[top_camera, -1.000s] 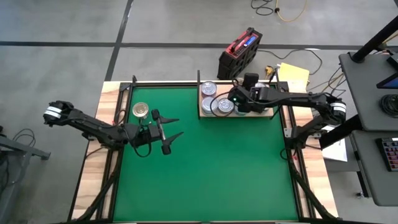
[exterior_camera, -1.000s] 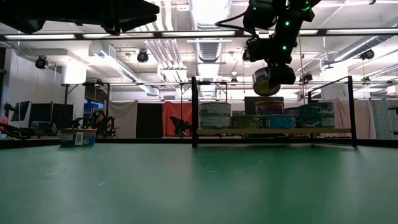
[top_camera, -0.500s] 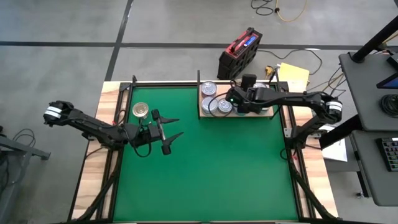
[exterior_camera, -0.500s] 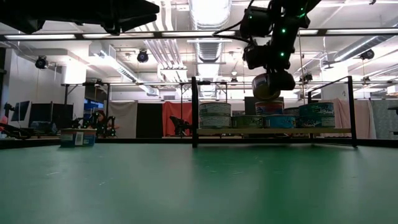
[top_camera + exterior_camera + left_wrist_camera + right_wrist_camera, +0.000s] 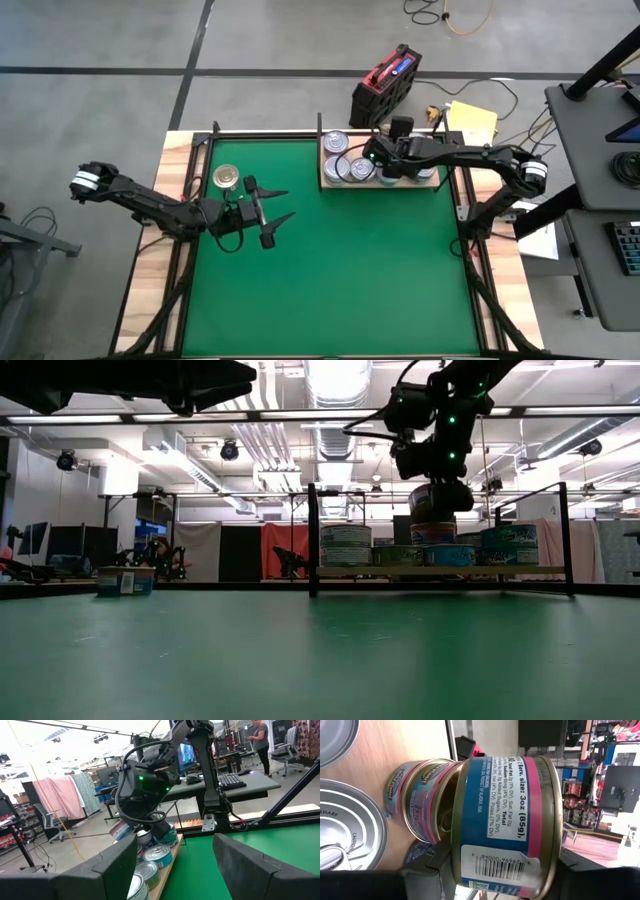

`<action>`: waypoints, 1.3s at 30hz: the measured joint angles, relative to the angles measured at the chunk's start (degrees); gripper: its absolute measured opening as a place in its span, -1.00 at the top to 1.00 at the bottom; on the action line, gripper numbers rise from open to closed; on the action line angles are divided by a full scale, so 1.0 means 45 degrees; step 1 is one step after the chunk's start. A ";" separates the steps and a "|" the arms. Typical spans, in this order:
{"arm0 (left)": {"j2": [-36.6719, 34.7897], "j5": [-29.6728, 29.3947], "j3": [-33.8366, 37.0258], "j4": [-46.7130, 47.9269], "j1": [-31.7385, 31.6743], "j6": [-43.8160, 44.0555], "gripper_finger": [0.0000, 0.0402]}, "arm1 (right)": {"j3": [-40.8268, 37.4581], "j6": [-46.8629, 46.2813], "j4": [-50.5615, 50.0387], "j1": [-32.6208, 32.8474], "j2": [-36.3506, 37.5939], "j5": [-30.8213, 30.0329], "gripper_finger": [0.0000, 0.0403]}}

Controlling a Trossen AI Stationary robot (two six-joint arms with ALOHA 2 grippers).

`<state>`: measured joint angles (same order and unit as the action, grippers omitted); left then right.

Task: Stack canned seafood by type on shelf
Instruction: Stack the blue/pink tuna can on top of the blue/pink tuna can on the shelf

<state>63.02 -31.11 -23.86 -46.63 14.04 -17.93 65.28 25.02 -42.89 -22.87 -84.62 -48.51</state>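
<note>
The pale wooden shelf (image 5: 428, 183) lies at the far edge of the green mat and carries several cans (image 5: 346, 545), some of them stacked. My right gripper (image 5: 433, 503) hangs over the shelf, shut on a can with a blue and pink label (image 5: 505, 820). That can hangs just above a like-labelled can (image 5: 417, 800) that stands on the shelf. One lone can (image 5: 227, 178) stands on the mat at the far left. Beside it my left gripper (image 5: 277, 206) waits open, its fingers (image 5: 120, 865) holding nothing. My right gripper pinches the can between its two fingers, one finger (image 5: 427, 865) against each flat end, so the label wall (image 5: 495, 860) faces the wrist camera. The fingers slant down from the table's right side. The can hangs slightly tilted; whether it touches the can below, I cannot tell.
Black frame posts (image 5: 312, 540) stand at the shelf's ends. A red and black case (image 5: 385, 85) and yellow paper (image 5: 470, 120) lie beyond the far edge. The green mat (image 5: 330, 270) is free across its middle and near side. A person (image 5: 260, 740) stands in the room behind.
My right gripper has gone down and a little toward the table's left edge with the can, bringing it close above the blue and pink can on the shelf. The held can has tipped from a clear tilt toward level.
</note>
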 joint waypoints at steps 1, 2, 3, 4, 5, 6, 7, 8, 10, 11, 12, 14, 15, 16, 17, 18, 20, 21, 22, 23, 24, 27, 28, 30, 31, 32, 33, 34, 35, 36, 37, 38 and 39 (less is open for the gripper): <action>0.0000 0.0000 0.0000 -0.0003 0.0000 0.0000 -0.22 | 0.0000 0.0000 0.0001 -0.0011 0.0000 0.0005 0.12; 0.0000 0.0000 0.0000 -0.0003 0.0000 0.0000 -0.22 | 0.0000 0.0000 0.0000 -0.0011 0.0000 0.0010 0.12; 0.0000 0.0000 0.0000 0.0000 0.0000 -0.0001 -0.22 | 0.0000 0.0001 0.0001 -0.0012 0.0000 0.0005 0.09; 0.0000 0.0000 0.0000 0.0000 0.0000 0.0000 -0.22 | 0.0000 0.0000 0.0005 -0.0011 0.0000 0.0007 0.06; 0.0000 0.0000 0.0000 0.0000 0.0000 0.0000 -0.22 | 0.0000 0.0003 0.0012 -0.0011 0.0000 0.0023 0.01; 0.0000 0.0000 0.0000 0.0000 0.0000 0.0000 -0.22 | 0.0000 0.0000 0.0005 -0.0014 0.0000 0.0080 -0.03; 0.0000 0.0000 0.0000 0.0000 0.0000 0.0000 -0.22 | -0.0003 0.0000 0.0000 -0.0011 -0.0002 0.0112 -0.06; 0.0000 0.0000 0.0000 0.0000 0.0000 0.0000 -0.22 | -0.0005 0.0000 0.0000 -0.0011 -0.0005 0.0112 -0.08; 0.0000 0.0000 0.0000 0.0000 0.0000 0.0000 -0.22 | -0.0005 0.0000 -0.0005 -0.0011 -0.0005 0.0117 -0.10; 0.0000 0.0000 0.0000 0.0000 0.0000 0.0000 -0.22 | -0.0005 0.0002 -0.0005 -0.0011 -0.0005 0.0117 -0.09; 0.0000 0.0000 0.0000 0.0004 0.0000 0.0000 -0.22 | -0.0005 -0.0012 -0.0005 -0.0015 -0.0005 0.0117 -0.09; 0.0000 0.0000 0.0000 0.0005 0.0000 0.0000 -0.22 | -0.0005 -0.0198 -0.0005 -0.0012 -0.0005 0.0120 -0.08; 0.0000 0.0000 0.0000 0.0005 0.0000 0.0000 -0.22 | -0.0005 -0.0303 -0.0008 -0.0011 -0.0005 0.0148 -0.08; 0.0000 0.0000 0.0000 0.0007 -0.0001 0.0000 -0.22 | -0.0005 -0.0359 -0.0013 -0.0011 -0.0005 0.0174 -0.08; 0.0000 0.0000 0.0000 0.0007 -0.0001 0.0000 -0.22 | -0.0005 -0.0421 -0.0015 -0.0011 -0.0006 0.0193 -0.09; 0.0000 0.0000 0.0000 0.0009 0.0000 0.0000 -0.22 | -0.0005 -0.0437 -0.0015 -0.0011 -0.0005 0.0209 -0.11; 0.0000 0.0000 0.0000 0.0010 0.0000 0.0000 -0.22 | -0.0005 -0.0442 -0.0019 -0.0011 -0.0005 0.0241 -0.15; 0.0000 0.0000 0.0000 0.0010 -0.0004 0.0000 -0.22 | -0.0005 -0.0449 -0.0019 -0.0011 -0.0005 0.0254 -0.17; 0.0000 0.0000 0.0000 0.0010 0.0000 0.0000 -0.22 | -0.0005 -0.0467 -0.0025 -0.0011 -0.0005 0.0258 -0.20; 0.0000 0.0000 0.0000 0.0010 0.0000 0.0000 -0.22 | 0.0007 -0.0497 -0.0053 -0.0011 -0.0005 0.0269 -0.22; 0.0000 0.0000 0.0000 0.0015 -0.0003 0.0000 -0.22 | 0.0033 -0.0536 -0.0085 -0.0011 -0.0005 0.0346 -0.25; 0.0000 0.0000 0.0000 0.0046 0.0000 0.0000 -0.22 | 0.0176 -0.0557 -0.0090 -0.0011 -0.0005 0.0545 -0.31; 0.0000 0.0000 0.0000 0.0053 0.0000 0.0000 -0.22 | 0.0232 -0.0556 -0.0087 -0.0011 0.0000 0.0544 -0.33; 0.0000 0.0000 0.0000 0.0063 0.0000 0.0000 -0.22 | 0.0358 -0.0666 -0.0179 -0.0011 0.0000 0.0552 -0.36; 0.0000 0.0000 0.0000 0.0068 0.0000 0.0000 -0.22 | 0.0435 -0.0745 -0.0303 -0.0011 0.0000 0.0554 -0.38; 0.0000 0.0000 0.0000 0.0078 0.0000 0.0000 -0.22 | 0.0522 -0.0845 -0.0427 -0.0011 0.0005 0.0554 -0.39; 0.0000 0.0002 0.0000 0.0083 -0.0002 0.0000 -0.22 | 0.0593 -0.0987 -0.0564 -0.0011 0.0009 0.0554 -0.40; 0.0000 0.0000 0.0000 0.0087 -0.0002 0.0000 -0.22 | 0.0671 -0.1118 -0.0726 -0.0011 0.0010 0.0554 -0.41; 0.0000 0.0000 0.0000 0.0095 -0.0002 0.0000 -0.22 | 0.0735 -0.1300 -0.0899 -0.0011 0.0015 0.0554 -0.42; 0.0000 0.0000 0.0000 0.0102 -0.0005 0.0000 -0.22 | 0.0783 -0.1409 -0.1068 -0.0011 0.0015 0.0551 -0.42; 0.0000 0.0002 0.0000 0.0117 -0.0005 0.0000 -0.22 | 0.0813 -0.1519 -0.1213 -0.0011 0.0015 0.0554 -0.42; 0.0000 0.0002 0.0000 0.0117 -0.0004 0.0000 -0.22 | 0.0827 -0.1621 -0.1313 -0.0011 0.0015 0.0583 -0.42; 0.0000 0.0000 0.0000 0.0112 -0.0001 0.0000 -0.22 | 0.0853 -0.1701 -0.1442 -0.0011 0.0015 0.0716 -0.42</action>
<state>63.02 -31.11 -23.86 -46.13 14.04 -17.93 69.12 17.36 -49.38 -22.92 -84.55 -45.29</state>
